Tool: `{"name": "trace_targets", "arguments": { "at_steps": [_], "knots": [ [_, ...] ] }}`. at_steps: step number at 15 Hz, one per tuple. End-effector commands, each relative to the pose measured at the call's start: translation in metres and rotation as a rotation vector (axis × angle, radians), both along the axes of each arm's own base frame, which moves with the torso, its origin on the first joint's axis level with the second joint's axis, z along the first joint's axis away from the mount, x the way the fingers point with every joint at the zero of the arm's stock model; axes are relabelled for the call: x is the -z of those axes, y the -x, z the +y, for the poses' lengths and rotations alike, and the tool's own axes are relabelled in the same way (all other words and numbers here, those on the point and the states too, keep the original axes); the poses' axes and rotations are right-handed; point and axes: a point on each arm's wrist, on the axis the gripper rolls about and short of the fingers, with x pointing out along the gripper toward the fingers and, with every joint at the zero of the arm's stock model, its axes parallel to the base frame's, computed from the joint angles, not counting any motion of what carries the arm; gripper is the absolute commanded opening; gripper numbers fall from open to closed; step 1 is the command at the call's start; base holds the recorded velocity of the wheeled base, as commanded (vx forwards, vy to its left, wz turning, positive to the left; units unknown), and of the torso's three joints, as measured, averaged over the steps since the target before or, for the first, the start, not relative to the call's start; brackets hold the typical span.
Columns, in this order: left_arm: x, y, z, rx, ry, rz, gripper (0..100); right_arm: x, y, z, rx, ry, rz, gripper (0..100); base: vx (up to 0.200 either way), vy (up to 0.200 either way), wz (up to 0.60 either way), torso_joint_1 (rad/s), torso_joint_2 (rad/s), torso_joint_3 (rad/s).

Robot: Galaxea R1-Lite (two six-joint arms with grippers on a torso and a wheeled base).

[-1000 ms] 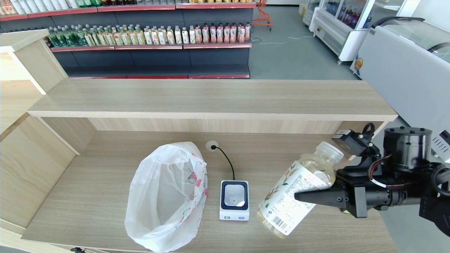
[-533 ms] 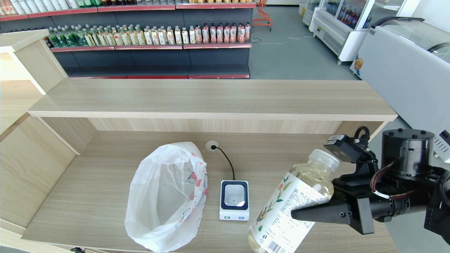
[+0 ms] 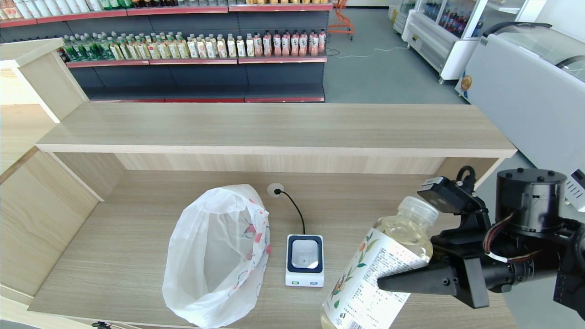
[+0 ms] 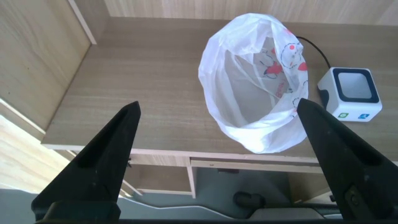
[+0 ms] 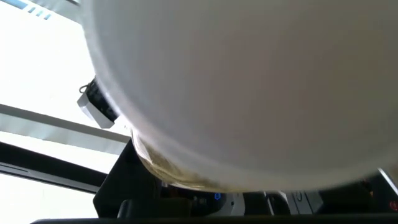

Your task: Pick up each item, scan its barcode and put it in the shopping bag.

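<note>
A clear bottle [image 3: 381, 269] with pale yellow drink, a white cap and a flowered label hangs tilted above the counter's front right, cap pointing up and away. My right gripper [image 3: 402, 278] is shut on the bottle across its label. In the right wrist view the bottle [image 5: 249, 87] sits very close to the lens. The white barcode scanner [image 3: 305, 259] with a dark window lies left of the bottle. Further left stands the open white shopping bag [image 3: 219, 256], also seen from above in the left wrist view, shopping bag [image 4: 258, 81]. My left gripper [image 4: 217, 162] hovers open in front of the bag.
A black cable [image 3: 295, 210] runs from the scanner to a round port in the wooden counter [image 3: 114, 246]. A raised shelf [image 3: 274, 128] walls the back, a side panel [image 3: 41, 201] the left. The scanner [image 4: 351, 93] lies beside the bag.
My right gripper has carried the bottle down and to the left, closer to the scanner; the bottle's base now drops below the picture's lower edge. Bag and scanner have not moved.
</note>
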Motion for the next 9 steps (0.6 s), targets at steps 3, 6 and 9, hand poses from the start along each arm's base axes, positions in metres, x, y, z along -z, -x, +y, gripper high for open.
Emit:
{"name": "trace_targets", "arguments": {
  "at_steps": [3, 6, 9],
  "knots": [
    [0.0000, 0.0000, 0.0000, 0.000, 0.000, 0.000, 100, -0.0037, 0.0040, -0.0012, -0.002, -0.006, -0.004, 0, 0.000, 0.000, 0.00, 0.000, 0.00, 0.000],
    [0.0000, 0.0000, 0.0000, 0.000, 0.000, 0.000, 100, -0.0071, 0.0053, -0.0022, 0.003, -0.012, 0.006, 0, 0.000, 0.000, 0.00, 0.000, 0.00, 0.000],
    [0.0000, 0.0000, 0.0000, 0.000, 0.000, 0.000, 100, -0.0078, 0.0061, -0.0038, 0.007, -0.013, 0.002, 0, 0.000, 0.000, 0.00, 0.000, 0.00, 0.000]
  ]
}}
